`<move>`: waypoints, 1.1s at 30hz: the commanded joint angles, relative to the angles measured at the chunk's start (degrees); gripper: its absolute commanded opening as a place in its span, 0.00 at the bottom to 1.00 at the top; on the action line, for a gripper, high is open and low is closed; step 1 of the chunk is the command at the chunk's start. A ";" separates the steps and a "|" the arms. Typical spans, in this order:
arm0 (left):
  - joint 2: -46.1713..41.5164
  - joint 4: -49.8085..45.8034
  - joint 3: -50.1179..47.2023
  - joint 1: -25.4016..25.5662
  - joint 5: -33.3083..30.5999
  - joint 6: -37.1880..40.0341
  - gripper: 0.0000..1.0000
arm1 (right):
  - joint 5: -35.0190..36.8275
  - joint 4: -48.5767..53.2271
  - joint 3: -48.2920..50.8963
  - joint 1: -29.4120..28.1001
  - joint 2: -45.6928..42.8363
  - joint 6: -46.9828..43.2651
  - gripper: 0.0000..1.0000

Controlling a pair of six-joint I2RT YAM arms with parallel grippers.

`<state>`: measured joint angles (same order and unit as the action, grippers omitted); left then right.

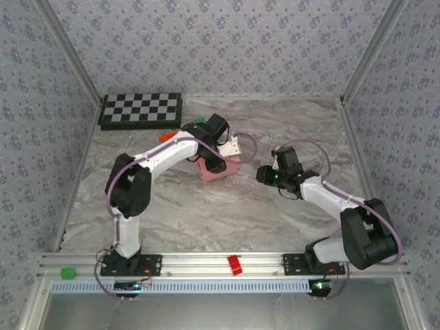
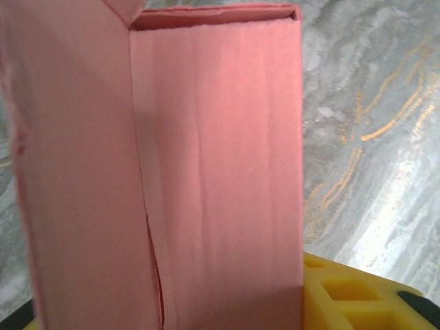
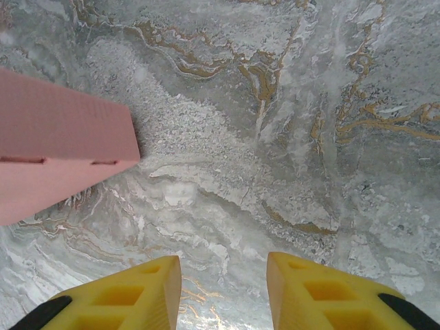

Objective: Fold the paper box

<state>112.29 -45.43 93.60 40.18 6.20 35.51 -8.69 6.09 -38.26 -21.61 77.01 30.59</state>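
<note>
A: We find the paper box [image 1: 207, 173] mid-surface [image 1: 289, 124]; grey marble veined with gold; patterned walls [image 1: 206, 41] on three sides.

B: Our right end effector [image 3: 223, 275] stands parted, empty, near the box; our left end effector [image 1: 214, 162] is at the box, grip we cannot tell; open room lies right.

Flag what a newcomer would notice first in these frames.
The pink paper box comes first, mid-table under the left arm; in the left wrist view it stands as a tall pink wall with a seam down its face. Next is the right end effector, its yellow fingers open over the grey marble table, with the box off to its left. A black-and-white checkerboard lies at the far left corner.
</note>
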 commanded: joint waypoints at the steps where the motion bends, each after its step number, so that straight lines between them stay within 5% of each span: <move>1: 1.62 -2.79 1.89 -0.73 6.41 7.50 0.45 | 0.95 1.62 0.78 0.36 -0.96 -0.05 0.39; 13: 3.75 -4.45 3.47 -1.78 14.30 18.28 0.50 | 1.55 1.86 2.10 0.42 -1.60 0.33 0.40; 33: 1.52 -5.89 6.40 -2.03 12.48 15.42 0.82 | 2.53 4.28 1.04 0.77 -2.92 -1.28 0.43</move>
<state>116.29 -49.56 98.02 38.24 18.20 51.75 -7.22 8.34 -36.25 -21.32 75.29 30.50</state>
